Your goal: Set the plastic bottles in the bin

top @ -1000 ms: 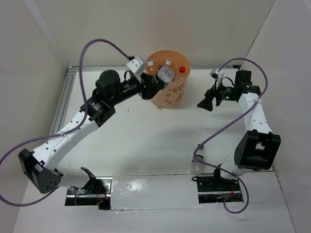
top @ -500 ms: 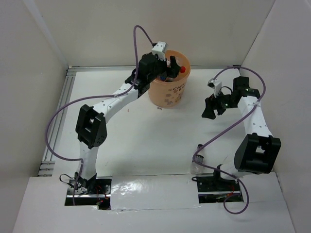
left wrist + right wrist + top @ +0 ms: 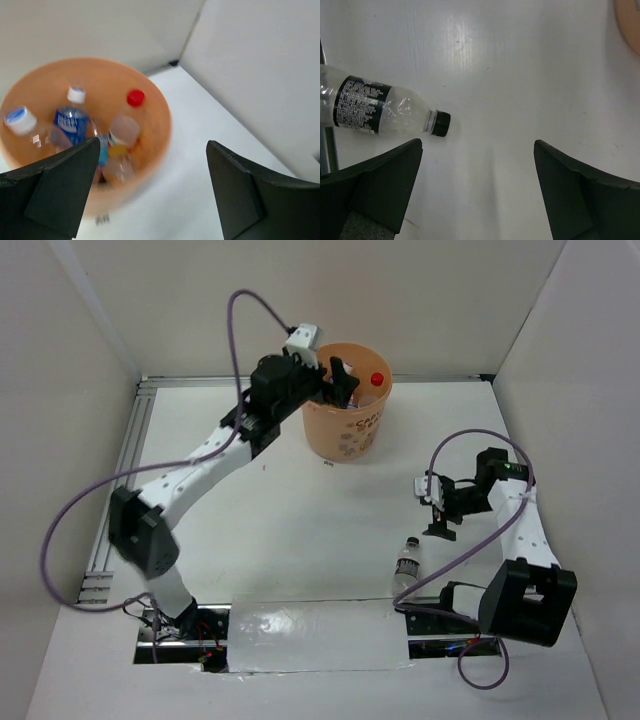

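The left hand [image 3: 338,383] hangs over the left part of the mouth of the bin [image 3: 352,440], its fingers wide apart with nothing between them. The bin stands upright at the far middle of the bench [image 3: 300,530], close to the back wall. The left wrist view looks down into it, where several bottles [image 3: 95,132] lie heaped. Among them are a blue-label bottle [image 3: 71,121] with a white cap and a red cap [image 3: 135,97] near the far side. A white-and-blue cap [image 3: 20,120] sits at the left. The bottles in the middle are too blurred to tell apart.

The right hand [image 3: 440,522] points down at the bench on the right side, well apart from the bin, its fingers also spread and empty. A black-label bottle [image 3: 375,107] lies on its side on the bench, near the front edge and to the left of this hand. It is clear with a black cap. In the right wrist view it lies outside the fingers, beyond the left one, with its cap pointing toward the gap between them.
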Available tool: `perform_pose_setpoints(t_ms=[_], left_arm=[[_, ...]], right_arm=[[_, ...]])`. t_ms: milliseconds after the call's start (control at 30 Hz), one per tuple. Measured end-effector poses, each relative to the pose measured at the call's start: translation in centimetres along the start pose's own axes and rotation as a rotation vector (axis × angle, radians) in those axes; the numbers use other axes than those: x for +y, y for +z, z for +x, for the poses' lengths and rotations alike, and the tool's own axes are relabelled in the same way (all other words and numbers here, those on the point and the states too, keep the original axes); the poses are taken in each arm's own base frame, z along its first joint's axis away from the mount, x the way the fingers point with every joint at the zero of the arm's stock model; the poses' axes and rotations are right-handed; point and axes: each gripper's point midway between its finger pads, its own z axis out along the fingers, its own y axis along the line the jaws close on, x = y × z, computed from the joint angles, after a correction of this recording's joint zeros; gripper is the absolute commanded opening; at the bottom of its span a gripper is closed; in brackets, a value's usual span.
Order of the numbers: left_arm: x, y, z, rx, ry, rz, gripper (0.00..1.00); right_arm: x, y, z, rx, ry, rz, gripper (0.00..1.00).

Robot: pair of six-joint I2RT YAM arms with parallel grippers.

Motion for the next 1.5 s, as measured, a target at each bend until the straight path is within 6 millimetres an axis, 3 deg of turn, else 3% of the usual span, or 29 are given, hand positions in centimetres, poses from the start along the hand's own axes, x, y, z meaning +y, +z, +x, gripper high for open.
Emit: perform_pose_setpoints(t_ms=[67,167,267,367,533,667,900,1100,1267,1500], left_arm=[[-1.8,-4.0,-0.2,-0.004,0.021,0.033,1.00],[-4.2,-11.5,-0.1,-0.028,0.033,0.088,1.00],[-3.6,-18.7,0.9,-0.053,0.025,0.074,1.00],[-1.9,-23.6,3.0,-0.058,0.002,0.018,1.00],[0.8,-28.1,8.4,0.029,-0.067,-0.083,1.00],[2.1,-30.5,11.8,0.113,-0.132,-0.158,1.00],[2.4,-31.6,12.7,0.135,-0.193,-0.191,1.00],[2.0,-31.2,14.5,0.201,-0.233,-0.186,1.00],[1.2,-30.4,17.9,0.319,-0.265,-0.149,1.00],[-1.1,-29.1,21.9,0.474,-0.319,-0.055,1.00]], right_arm=[[0.7,0.8,0.8,0.000,-0.008,-0.054,0.99],[1.7,1.7,2.4,0.022,0.004,-0.134,0.99],[3.2,2.7,3.9,0.046,0.029,-0.216,0.99],[5.5,3.5,4.9,0.066,0.053,-0.303,0.99],[8.0,4.6,5.1,0.072,0.050,-0.412,0.99],[9.1,5.6,4.6,0.055,0.015,-0.461,0.99],[9.5,7.1,4.3,0.032,-0.021,-0.511,1.00],[9.0,8.0,3.7,-0.016,-0.027,-0.494,1.00],[8.2,8.8,2.8,-0.075,-0.036,-0.462,1.00],[6.4,11.8,-0.2,-0.188,-0.241,-0.391,1.00]])
